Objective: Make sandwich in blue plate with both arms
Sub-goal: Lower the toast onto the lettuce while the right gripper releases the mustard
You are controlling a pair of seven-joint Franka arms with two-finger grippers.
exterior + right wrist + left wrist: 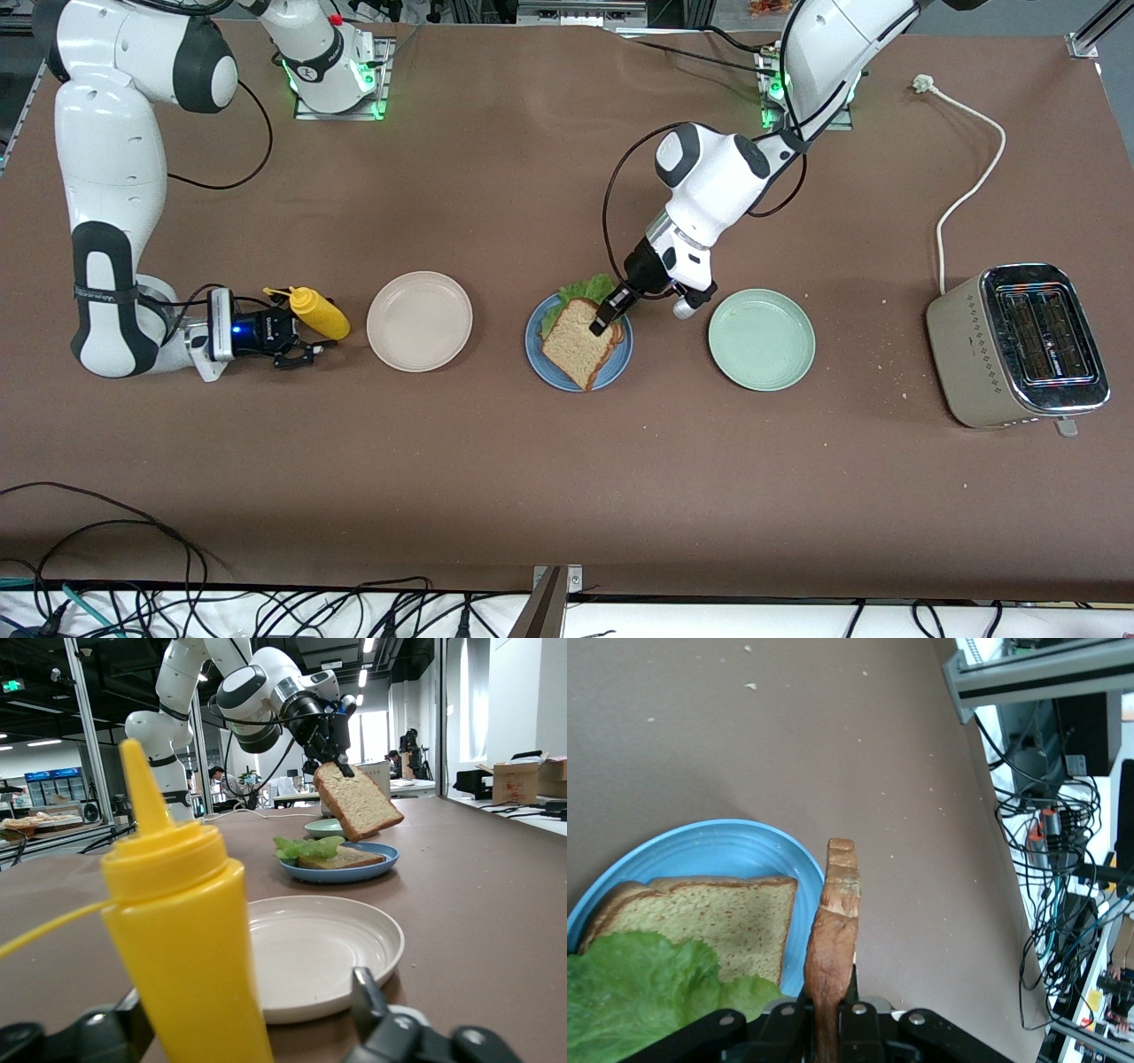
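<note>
Brown table (532, 496) in a ceiling-lit lab, cardboard boxes (518, 780).

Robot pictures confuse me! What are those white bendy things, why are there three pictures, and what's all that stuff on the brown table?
The white bendy things are two robot arms, each ending in a black claw. One picture looks down from a high camera. The other two come from little cameras on the arms' wrists.

The left claw is pinching a slice of bread and holding it above the blue plate. On that plate lie another bread slice and a green lettuce leaf, so a sandwich is being built.

The right claw sits at a yellow squeeze bottle that stands on the table, its fingers on either side.

Also on the table: a beige-white plate between the bottle and the blue plate, a pale green plate, and a toaster past the green plate.
</note>
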